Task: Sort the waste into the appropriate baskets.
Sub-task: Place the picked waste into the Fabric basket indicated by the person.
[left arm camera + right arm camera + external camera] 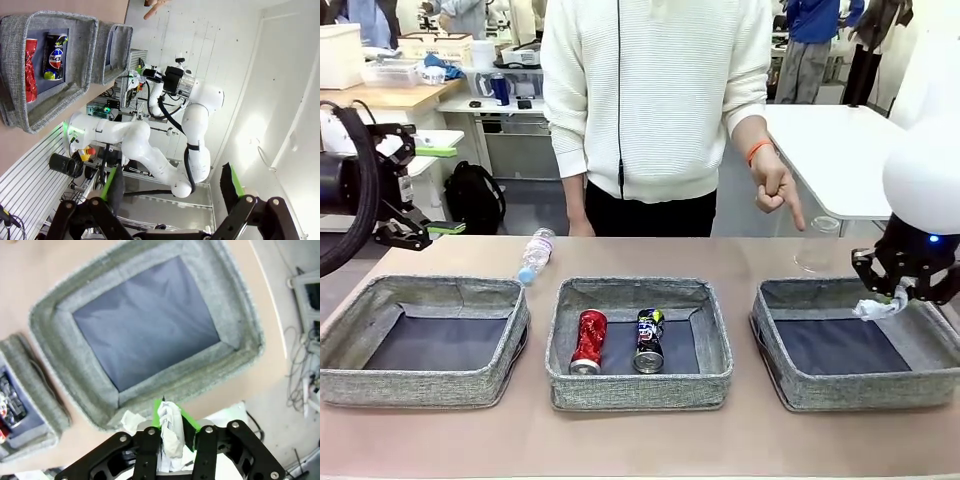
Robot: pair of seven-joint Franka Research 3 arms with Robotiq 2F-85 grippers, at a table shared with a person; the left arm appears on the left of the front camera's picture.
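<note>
Paper wad (170,432) hangs in the right arm's opening jaws above the rim of the bare right basket (790,385), so the drop is under way: next, the wad probably falls into it; left arm's jaws gape wide, empty.

The right basket (790,385) runs off the front view's right edge, its far right corner hidden behind the right pincer (905,290). The paper wad (170,440) has its upper part between that pincer's fingers. The middle basket (40,385) is cut by the right wrist view's left edge, and the dark can (9,392) inside shows as a blurred sliver. The bottle (533,255) near the tabletop (640,440)'s far edge has a label too small to read.
</note>
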